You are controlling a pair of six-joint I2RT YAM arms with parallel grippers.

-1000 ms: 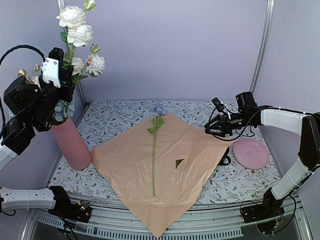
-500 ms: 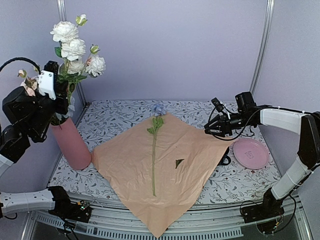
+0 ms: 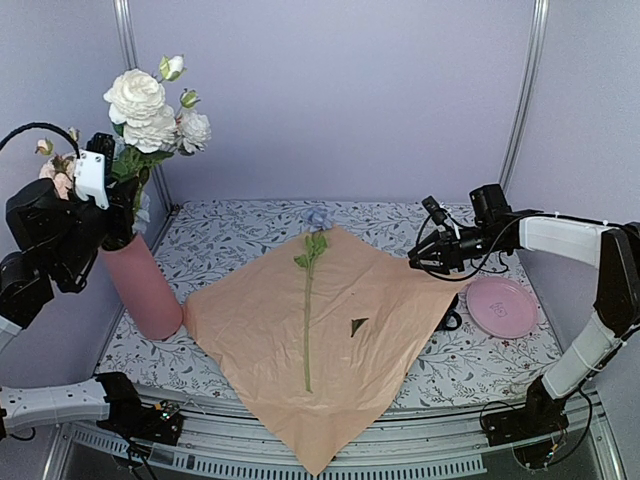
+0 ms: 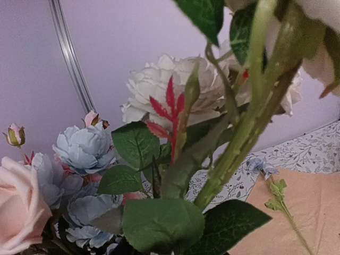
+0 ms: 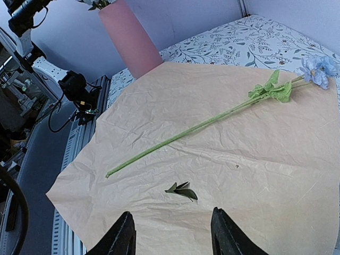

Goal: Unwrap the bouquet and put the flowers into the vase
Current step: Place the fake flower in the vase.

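One blue flower [image 3: 307,300] is left lying on the spread peach wrapping paper [image 3: 400,320]. Its long axis runs from the near edge of the tabletop [image 3: 230,235] towards the back, with the bloom at the far end. It lies to the left of the right pincer [image 3: 415,262], which hovers over the paper's right corner with its jaws partly apart and nothing between them. That arm looks the nearer one.

The left pincer [image 3: 118,190] is up among the stems of the cream blooms [image 3: 150,105] standing in the pink vase [image 3: 145,285] at far left. I cannot tell whether it is gripping them.

I can read no writing. The pink plate [image 3: 500,305] carries a faint mark, too small to make out.
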